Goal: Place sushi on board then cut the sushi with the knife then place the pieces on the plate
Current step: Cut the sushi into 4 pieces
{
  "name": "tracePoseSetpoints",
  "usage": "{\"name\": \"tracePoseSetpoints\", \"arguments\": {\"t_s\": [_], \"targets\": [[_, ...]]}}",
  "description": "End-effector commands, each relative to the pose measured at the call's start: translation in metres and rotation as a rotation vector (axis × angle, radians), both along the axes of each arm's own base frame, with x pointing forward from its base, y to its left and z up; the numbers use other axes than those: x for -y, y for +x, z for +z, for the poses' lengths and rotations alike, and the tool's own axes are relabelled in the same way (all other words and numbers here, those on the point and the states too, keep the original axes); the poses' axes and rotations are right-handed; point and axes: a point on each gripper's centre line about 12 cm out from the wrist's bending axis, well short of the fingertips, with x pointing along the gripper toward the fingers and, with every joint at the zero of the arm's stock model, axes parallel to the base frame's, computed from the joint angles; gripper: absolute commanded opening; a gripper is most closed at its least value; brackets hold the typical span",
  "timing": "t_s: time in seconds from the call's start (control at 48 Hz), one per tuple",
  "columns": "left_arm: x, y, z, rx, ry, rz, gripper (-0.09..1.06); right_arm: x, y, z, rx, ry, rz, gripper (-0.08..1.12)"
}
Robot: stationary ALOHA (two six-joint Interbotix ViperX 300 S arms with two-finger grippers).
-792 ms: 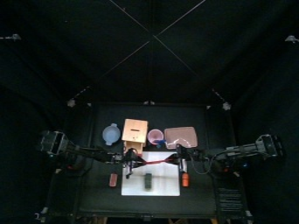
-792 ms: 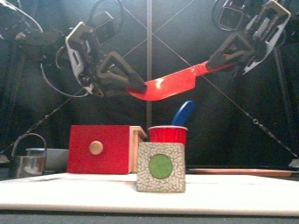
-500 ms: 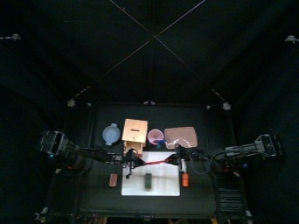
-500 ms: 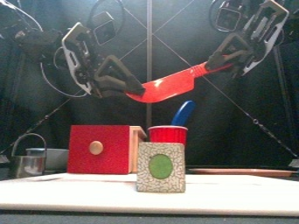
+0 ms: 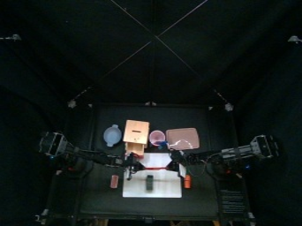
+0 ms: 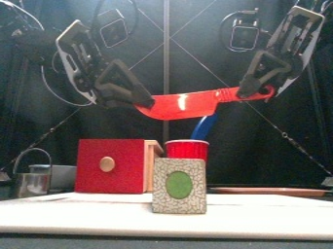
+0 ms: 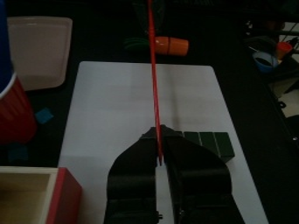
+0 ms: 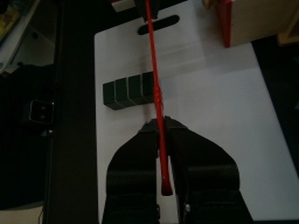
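Red toy knife [image 6: 193,100] held in the air between both grippers, over the sushi.
The sushi roll [image 6: 178,187] sat on the white cutting board [image 6: 78,212], under the knife. The left gripper [image 6: 135,97] was clamped on the blade end and the right gripper [image 6: 251,89] on the handle.

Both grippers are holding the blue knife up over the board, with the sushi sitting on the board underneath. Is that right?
Not quite. The knife held between the left gripper and the right gripper is the red knife. The front view shows the blue knife standing in the red cup. The sushi does sit on the board underneath.
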Motion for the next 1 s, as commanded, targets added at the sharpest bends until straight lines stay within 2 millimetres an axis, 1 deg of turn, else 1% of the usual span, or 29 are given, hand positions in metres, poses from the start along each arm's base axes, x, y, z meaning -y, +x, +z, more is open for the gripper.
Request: {"name": "tracePoseSetpoints", "arguments": {"t_s": [0.021, 0.188, 0.312, 0.396, 0.625, 0.688, 0.833, 1.0], "targets": [[0.013, -0.003, -0.002, -0.020, 0.007, -0.041, 0.36, -0.011, 0.006, -0.007, -0.033, 0.004, 0.031, 0.35], [0.025, -0.006, -0.005, -0.065, 0.011, -0.081, 0.36, -0.020, 0.021, -0.021, -0.079, -0.005, 0.051, 0.35], [0.027, -0.005, -0.008, -0.081, 0.012, -0.085, 0.36, -0.023, 0.031, -0.033, -0.112, -0.009, 0.055, 0.35], [0.028, -0.003, -0.012, -0.093, 0.016, -0.087, 0.36, -0.024, 0.036, -0.036, -0.121, -0.014, 0.059, 0.35], [0.030, 0.005, -0.023, -0.119, 0.028, -0.092, 0.36, -0.023, 0.037, -0.039, -0.128, -0.015, 0.054, 0.35], [0.031, 0.005, -0.023, -0.117, 0.027, -0.092, 0.36, -0.023, 0.036, -0.040, -0.131, -0.018, 0.056, 0.35], [0.027, 0.007, -0.018, -0.102, 0.032, -0.088, 0.36, -0.022, 0.039, -0.035, -0.114, -0.028, 0.063, 0.35], [0.019, 0.011, -0.016, -0.084, 0.092, -0.114, 0.36, -0.019, 0.040, -0.035, -0.116, -0.033, 0.060, 0.35]]}}
